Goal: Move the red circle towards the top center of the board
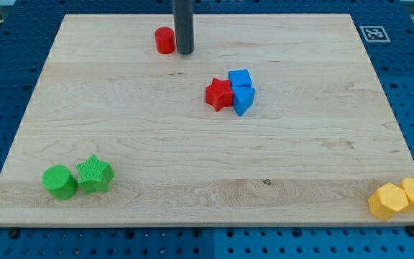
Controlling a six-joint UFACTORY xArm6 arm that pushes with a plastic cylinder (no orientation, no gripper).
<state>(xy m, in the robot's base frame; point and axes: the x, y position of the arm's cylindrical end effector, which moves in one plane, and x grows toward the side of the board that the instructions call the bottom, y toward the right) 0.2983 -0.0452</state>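
A pale wooden desk (192, 180) is seen on a blue pegboard (6, 65). Two green blocks, a circle (60, 181) and a star (95, 174), lie lower left; two yellow blocks (399, 198) lower right. At centre, a red star (219, 94) touches two blue blocks (241, 90). At upper centre-left, the red circle (164, 40) sits just left of my tip (185, 52). No fingers are fitted.

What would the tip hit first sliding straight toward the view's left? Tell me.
The red circle: it sits immediately left of my tip, apparently almost touching, though depth is hard to judge.
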